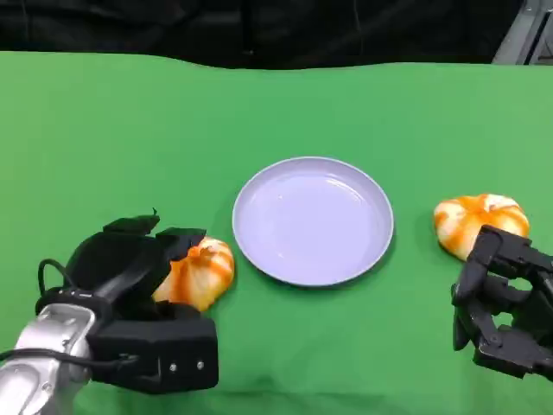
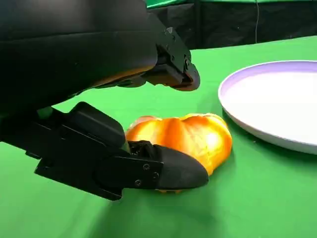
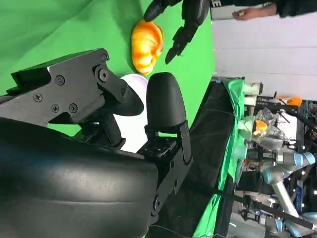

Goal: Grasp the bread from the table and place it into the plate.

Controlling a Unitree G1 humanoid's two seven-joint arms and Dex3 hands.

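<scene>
Early in the task — plate [image 1: 313, 220] bare, nothing placed yet. Left bread [image 1: 197, 272] on the cloth [image 1: 104, 130] just left of the plate, left hand [image 1: 143, 264] cupped around it, fingers [image 2: 173, 171] above and below, seemingly touching but not lifted. Right bread [image 1: 478, 220] well right of the plate, right hand [image 1: 505, 298] just near of it, fingers nearly closed, holding nothing. Left to do: lift, carry right over the rim, release. Open cloth all around — short, unobstructed path.
</scene>
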